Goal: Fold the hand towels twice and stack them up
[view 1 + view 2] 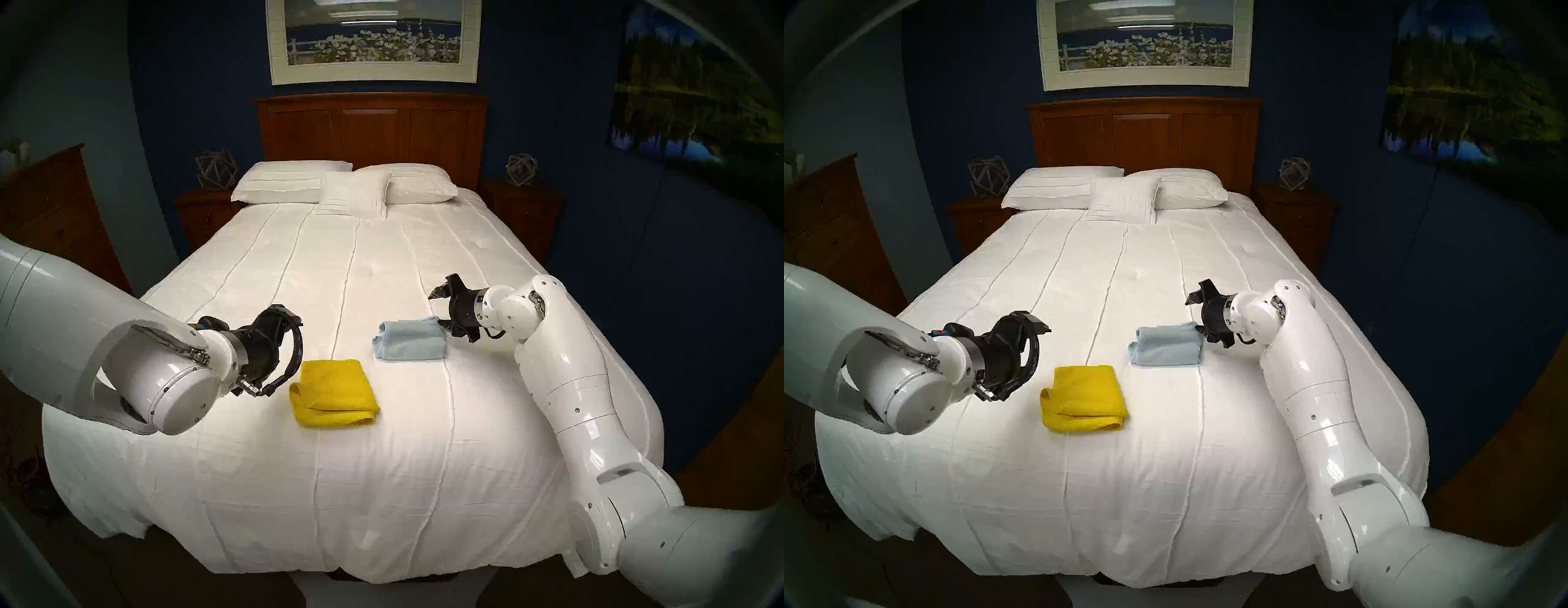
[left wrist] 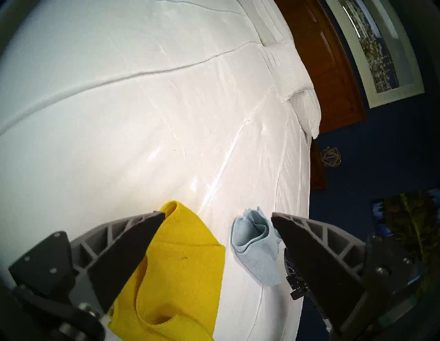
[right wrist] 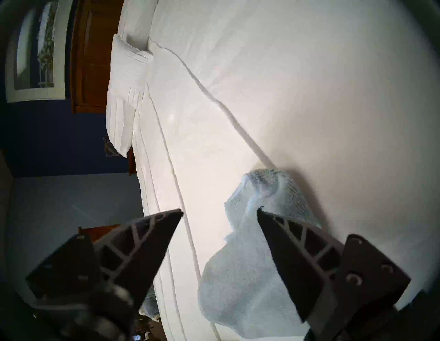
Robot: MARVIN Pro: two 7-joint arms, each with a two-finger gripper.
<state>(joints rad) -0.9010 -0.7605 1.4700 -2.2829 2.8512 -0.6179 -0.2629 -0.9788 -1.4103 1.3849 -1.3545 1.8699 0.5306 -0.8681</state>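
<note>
A bright yellow hand towel lies folded on the white bedspread, near the foot. A pale blue hand towel lies folded just behind it to the right, apart from it. My left gripper hovers just left of the yellow towel. The left wrist view shows it open and empty, with the yellow towel and the blue towel below. My right gripper is open at the blue towel's right end. In the right wrist view one finger overlaps the blue towel.
Three white pillows lie against the wooden headboard. Nightstands with wire ornaments flank the bed. A wooden dresser stands at the far left. The bed's edges drop off on both sides and at the front.
</note>
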